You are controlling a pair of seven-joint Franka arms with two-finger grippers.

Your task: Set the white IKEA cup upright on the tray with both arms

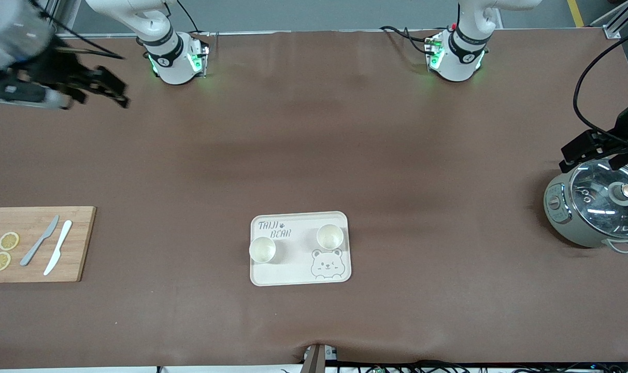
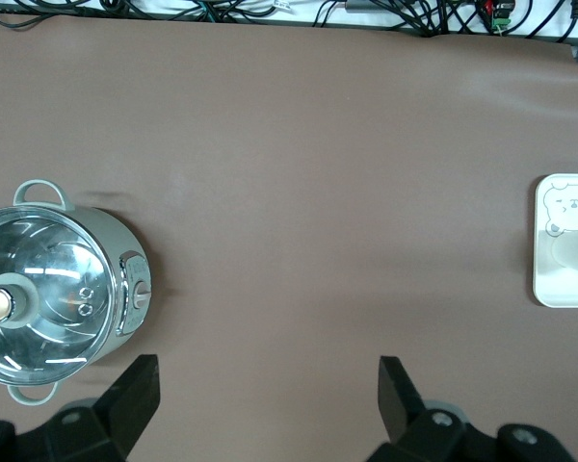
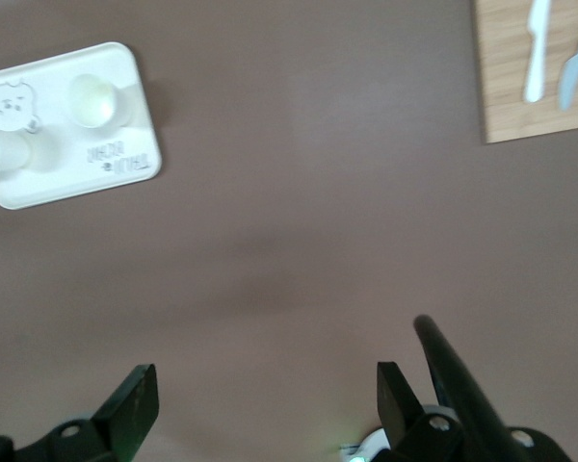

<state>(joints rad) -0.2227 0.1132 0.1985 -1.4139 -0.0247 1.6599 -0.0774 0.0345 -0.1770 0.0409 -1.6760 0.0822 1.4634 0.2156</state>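
currently both white cups sit upright on the tray (image 1: 298, 269), which lies mid-counter (image 1: 314, 155) toward the front camera. cup nr the right arm's end (image 1: 262, 249) sits by the tray rim beside the lettering; cup nr the left arm's end (image 1: 329, 236) sits just above the bear-face drawing. the two are apart, not touching. left end effector (image 2: 268, 385): fingers spread wide, nothing betw. them, hanging over the counter edge at the left arm's end, above the grey pot w/ glass lid (image 1: 596, 210). right end effector (image 3: 268, 385): likewise released and empty, up over the counter at the right arm's end, above the area nr the wooden cutting board (image 1: 34, 243). board carries two lemon slices (image 1: 4, 251), a grey knife (image 1: 39, 240) and a white knife (image 1: 58, 247). key relation: tray lies well apart from both end effectors, roughly betw. them, toward the counter's middle and the front camera; neither arm is clearly nearer. cup axes vertical, mouths up. judgement: placement looks complete; no further grasp appears called for, arms appear clear of the tray.
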